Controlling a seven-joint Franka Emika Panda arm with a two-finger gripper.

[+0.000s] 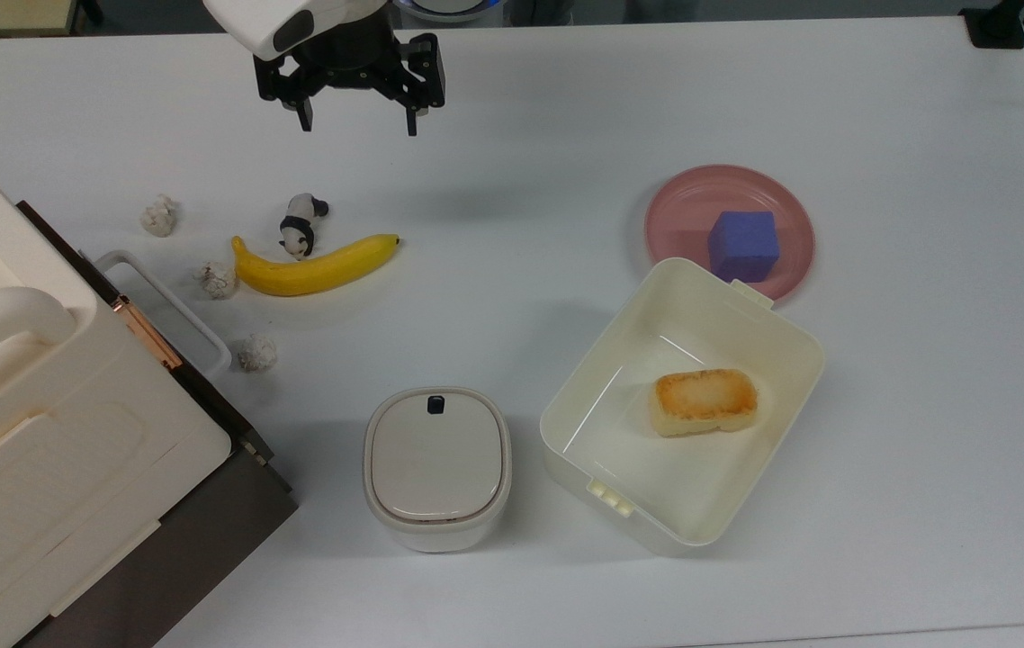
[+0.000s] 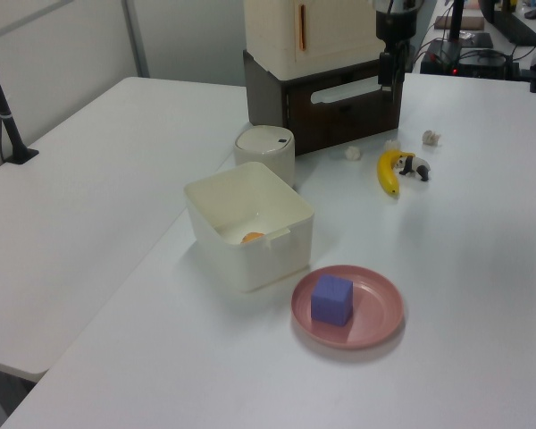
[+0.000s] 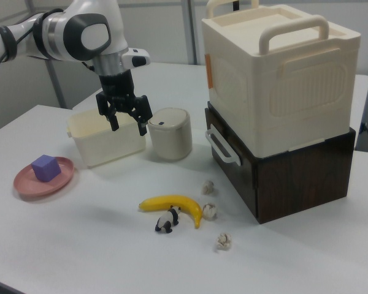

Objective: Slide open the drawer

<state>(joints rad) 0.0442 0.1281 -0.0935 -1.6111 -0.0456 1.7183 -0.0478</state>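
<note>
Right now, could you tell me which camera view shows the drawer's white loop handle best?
The right view: the handle stands out from the closed drawer. The top view shows it from above; the left view, as a pale strip.

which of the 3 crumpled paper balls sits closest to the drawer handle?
The crumpled ball lowest in the top view, beside the white handle; the other two lie farther off, near the banana.

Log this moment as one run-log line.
gripper: open, above table, holding nothing | drawer: closed | white loop handle: untouched | phase: approach not yet made

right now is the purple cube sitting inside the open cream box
No, the purple cube rests on the pink plate beside the open cream box, which holds a piece of toasted bread.
</note>
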